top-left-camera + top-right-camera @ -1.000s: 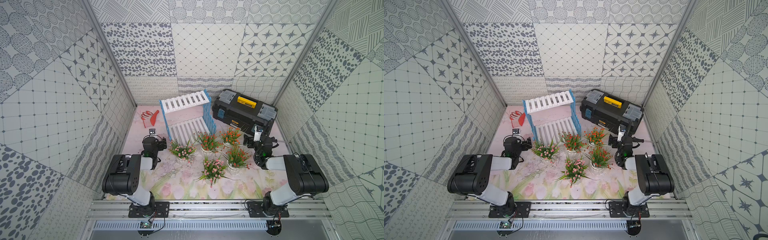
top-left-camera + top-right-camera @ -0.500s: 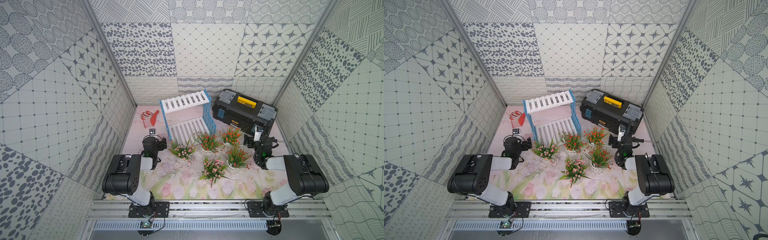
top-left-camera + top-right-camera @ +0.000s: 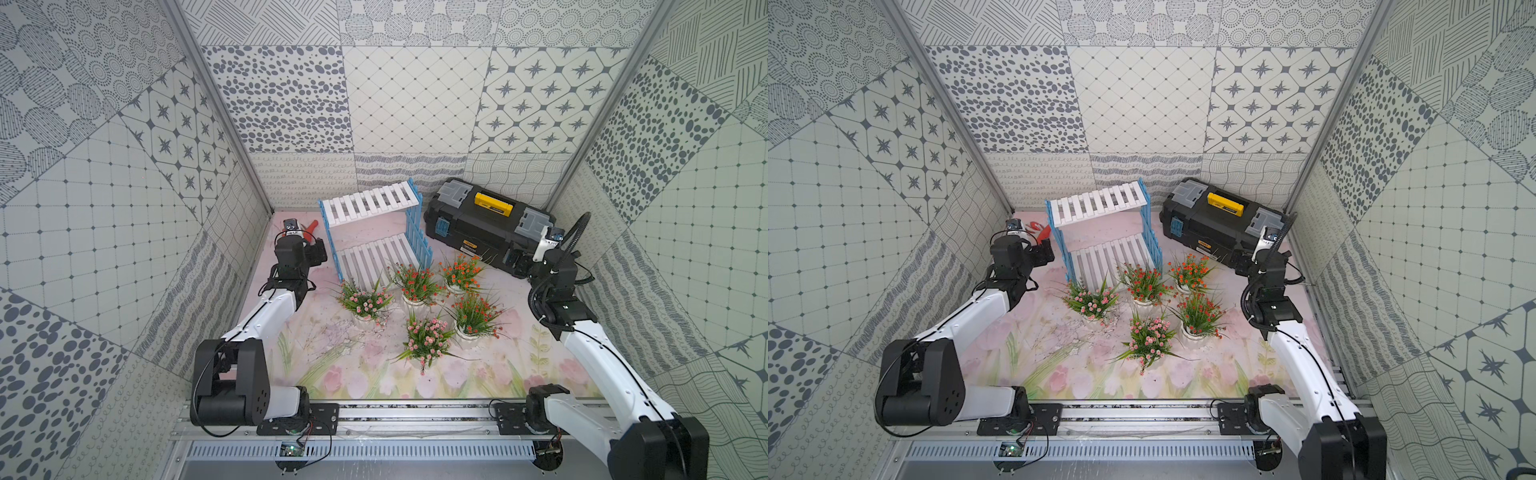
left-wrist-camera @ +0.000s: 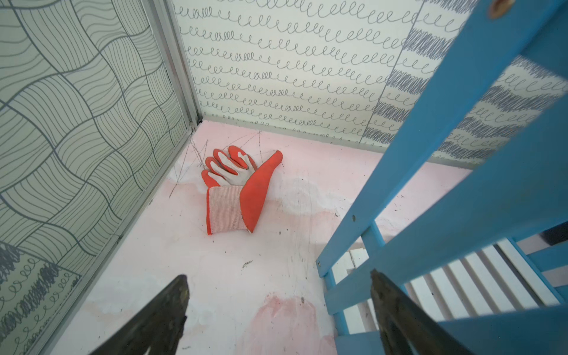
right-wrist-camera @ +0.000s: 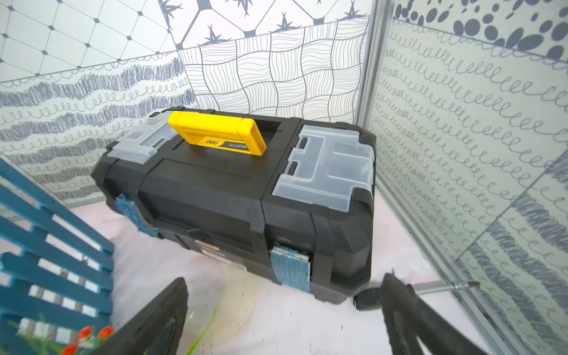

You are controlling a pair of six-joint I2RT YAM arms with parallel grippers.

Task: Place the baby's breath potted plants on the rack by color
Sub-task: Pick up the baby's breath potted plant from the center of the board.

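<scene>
The rack (image 3: 370, 205) stands at the back, its white slatted shelves bare in both top views (image 3: 1096, 205). In front of it on the mat stand two pink baby's breath potted plants (image 3: 365, 301) (image 3: 428, 338) and three orange-red ones (image 3: 417, 284) (image 3: 459, 270) (image 3: 473, 313). My left gripper (image 3: 319, 252) (image 4: 278, 275) is open beside the rack's blue side panel (image 4: 430, 153), holding nothing. Over by the toolbox, my right gripper (image 3: 515, 262) (image 5: 285, 277) is open and holds nothing.
A black toolbox (image 3: 486, 226) with a yellow handle lies at the back right. A red and white glove (image 4: 236, 187) lies in the back left corner. A metal-shafted tool (image 5: 430, 289) lies by the toolbox near the right wall. Patterned walls enclose three sides.
The left gripper's jaws have come somewhat closer together. Both arms have risen; the plants and the rack stay where they were.
</scene>
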